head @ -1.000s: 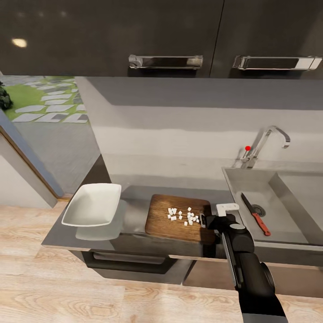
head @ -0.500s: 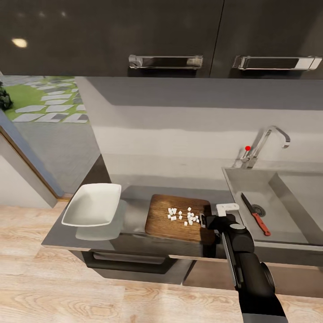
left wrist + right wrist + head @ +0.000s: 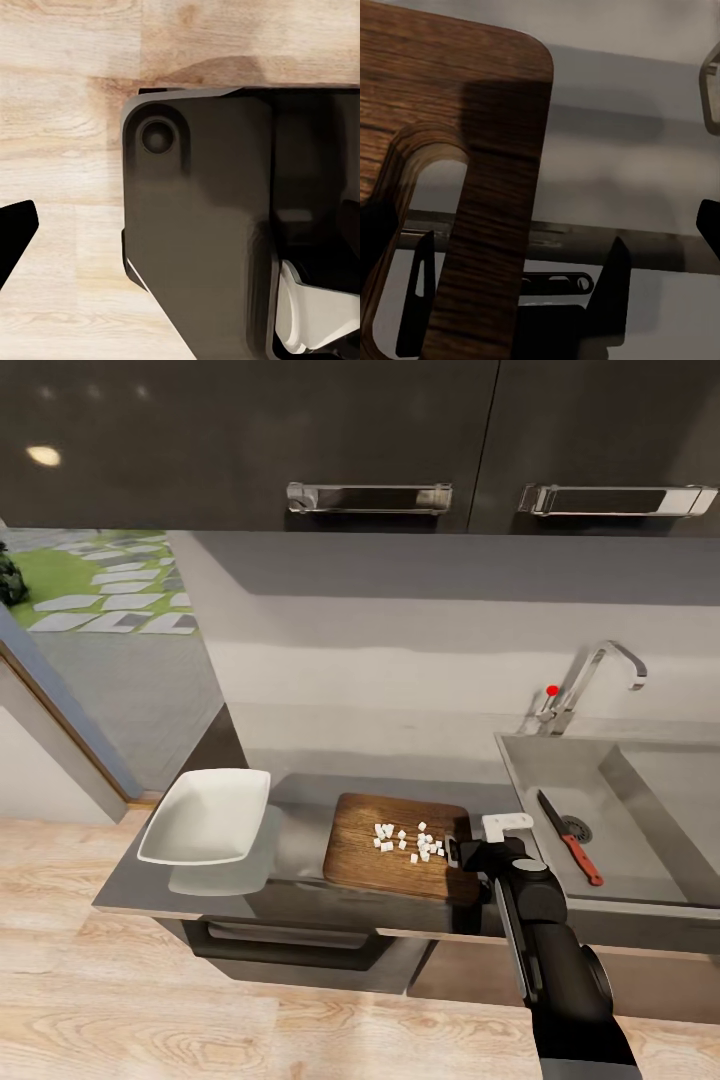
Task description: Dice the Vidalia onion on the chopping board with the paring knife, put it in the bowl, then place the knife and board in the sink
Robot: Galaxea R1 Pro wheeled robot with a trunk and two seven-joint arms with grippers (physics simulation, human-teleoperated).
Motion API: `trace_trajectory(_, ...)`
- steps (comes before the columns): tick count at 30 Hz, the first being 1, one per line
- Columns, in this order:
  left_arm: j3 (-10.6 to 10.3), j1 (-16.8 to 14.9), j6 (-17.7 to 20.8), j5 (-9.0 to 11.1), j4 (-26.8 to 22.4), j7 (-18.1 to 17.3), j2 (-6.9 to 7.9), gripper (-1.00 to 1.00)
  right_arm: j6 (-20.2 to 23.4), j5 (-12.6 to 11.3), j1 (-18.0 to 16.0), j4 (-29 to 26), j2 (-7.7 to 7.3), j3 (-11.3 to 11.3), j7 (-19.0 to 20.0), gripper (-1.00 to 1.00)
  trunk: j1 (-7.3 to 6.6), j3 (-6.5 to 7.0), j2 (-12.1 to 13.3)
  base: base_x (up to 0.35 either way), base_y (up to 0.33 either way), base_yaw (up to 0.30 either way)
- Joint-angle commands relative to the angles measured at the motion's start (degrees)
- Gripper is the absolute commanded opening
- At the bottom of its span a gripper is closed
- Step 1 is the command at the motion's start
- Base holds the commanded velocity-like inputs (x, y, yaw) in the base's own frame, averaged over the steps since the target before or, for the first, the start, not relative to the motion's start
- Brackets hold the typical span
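**A:** Honestly, nothing has budged between the earlier head shots and this one. Board, cubes, knife, arm all sit in the same spots, and the camera hasn't shifted either.

**B:** So where's everything at?

**A:** The chopping board (image 3: pixel 400 847) lies flat on the countertop (image 3: pixel 300 830), just left of the sink (image 3: pixel 610 830). The diced onion (image 3: pixel 408 841) is a loose scatter of little white cubes on the board, toward its right half. The bowl (image 3: pixel 205 817) sits well to the left on the counter, apart from the board, and looks empty from the head view. The paring knife (image 3: pixel 570 837) is already lying in the sink basin, red handle toward the robot, blade pointing toward the tap (image 3: pixel 590 685), right next to the drain.

**B:** And the grippers?

**A:** The right gripper (image 3: pixel 466 852) is at the board's right edge, by the handle end. In the right wrist view, the board's handle strip (image 3: pixel 487 247) sits between its dark fingers (image 3: pixel 611 292), but whether they're pressing on the wood or just straddling it, I can't tell. The left wrist view looks down at the wooden floor (image 3: pixel 67 75) and the robot's own dark body (image 3: pixel 202 225); a black finger tip (image 3: pixel 15 232) pokes in at the edge, and I can't tell if that gripper is spread or closed.
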Motion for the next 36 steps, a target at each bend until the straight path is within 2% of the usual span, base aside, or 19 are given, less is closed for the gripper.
trace_trajectory(1, -0.1, 0.0, -0.1, 0.1, -0.1, 0.1, 0.02, 1.0, 0.2, 0.6, 0.0, -0.1, 0.06, -0.1, 0.6, 1.0, 0.03, -0.09, -0.1, 0.0, 0.0, 0.0)
trace_trajectory(28, -0.1, 0.0, -0.1, 0.1, -0.1, 0.1, 0.02, 1.0, 0.2, 0.6, 0.0, -0.1, 0.06, -0.1, 0.6, 1.0, 0.03, -0.09, -0.1, -0.009, -0.005, 0.0)
trace_trajectory(36, -0.1, 0.0, -0.1, 0.1, -0.1, 0.1, 0.02, 1.0, 0.2, 0.6, 0.0, -0.1, 0.06, -0.1, 0.6, 1.0, 0.03, -0.09, -0.1, -0.128, 0.0, 0.0)
